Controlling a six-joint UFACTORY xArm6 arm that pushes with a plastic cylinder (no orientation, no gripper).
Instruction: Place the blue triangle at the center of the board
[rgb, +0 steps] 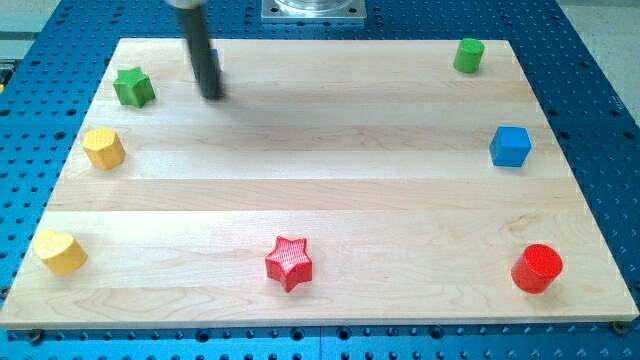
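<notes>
My rod comes down from the view's top left, and my tip (212, 97) rests on the wooden board (320, 190) near its top left corner. A small sliver of blue (214, 57) shows just behind the rod's right edge. It may be the blue triangle, but its shape is hidden by the rod. My tip is right of the green star (133, 87), about a block's width away.
A yellow hexagon (103, 148) and a yellow heart (60, 251) sit along the left edge. A red star (289, 262) is at bottom centre and a red cylinder (537, 268) at bottom right. A blue cube (510, 147) is at the right edge and a green cylinder (468, 56) at top right.
</notes>
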